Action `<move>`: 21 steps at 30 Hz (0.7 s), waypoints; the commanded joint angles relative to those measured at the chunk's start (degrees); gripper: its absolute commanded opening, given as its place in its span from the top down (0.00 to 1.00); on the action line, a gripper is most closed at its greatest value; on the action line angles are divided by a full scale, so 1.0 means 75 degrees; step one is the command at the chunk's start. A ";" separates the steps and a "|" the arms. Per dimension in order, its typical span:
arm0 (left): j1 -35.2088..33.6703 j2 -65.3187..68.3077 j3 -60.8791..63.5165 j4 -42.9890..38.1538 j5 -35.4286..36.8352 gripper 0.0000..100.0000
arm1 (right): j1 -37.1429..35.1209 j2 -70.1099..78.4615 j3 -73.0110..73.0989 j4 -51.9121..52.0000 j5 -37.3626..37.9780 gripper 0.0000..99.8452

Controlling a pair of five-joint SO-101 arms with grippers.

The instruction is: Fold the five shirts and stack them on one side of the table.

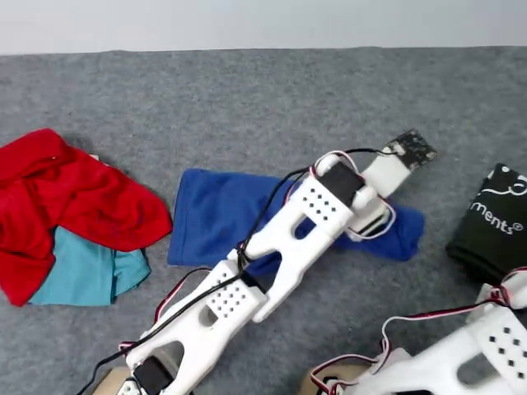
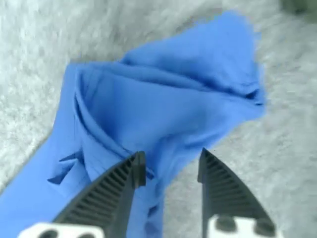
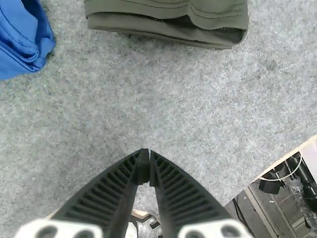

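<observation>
Overall, the grey felt-like tabletop carries a crumpled red shirt at frame left. The blue shirt, loosely folded, lies mid-frame with the left arm crossing it. A teal shirt lies under the red one. A dark folded shirt sits at the right edge. Left gripper: fingers apart over blue cloth, holding nothing. Right gripper: fingers closed, empty, over bare tabletop.

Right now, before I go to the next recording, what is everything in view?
red shirt: one, red, crumpled, table's left side in the high view
teal shirt: one, teal, partly under the red shirt
blue shirt: one, blue, middle of the table
dark shirt: folded, black, right edge; number unclear
table: one, grey cover
left arm: white, jaws open over the blue shirt
right arm: white, jaws shut over grey cover near the dark shirt
</observation>
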 commanded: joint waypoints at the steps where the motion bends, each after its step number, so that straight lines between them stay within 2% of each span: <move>1: 0.0059 -0.1067 0.0358 0.0223 0.0035 0.81 | 0.0041 -0.0123 -0.0035 -0.0053 0.0070 0.99; 10: -0.0785 -0.1418 0.2116 0.0188 0.0023 0.81 | 0.0041 -0.0123 -0.0035 -0.0100 0.0094 0.99; 15: -0.0856 -0.1407 0.2503 0.0012 0.0035 0.82 | 0.0029 -0.0111 -0.0035 -0.0111 0.0070 0.99; 21: -0.0821 -0.1407 0.2842 -0.0340 0.0023 0.92 | 0.0029 -0.0111 -0.0035 -0.0076 0.0082 0.99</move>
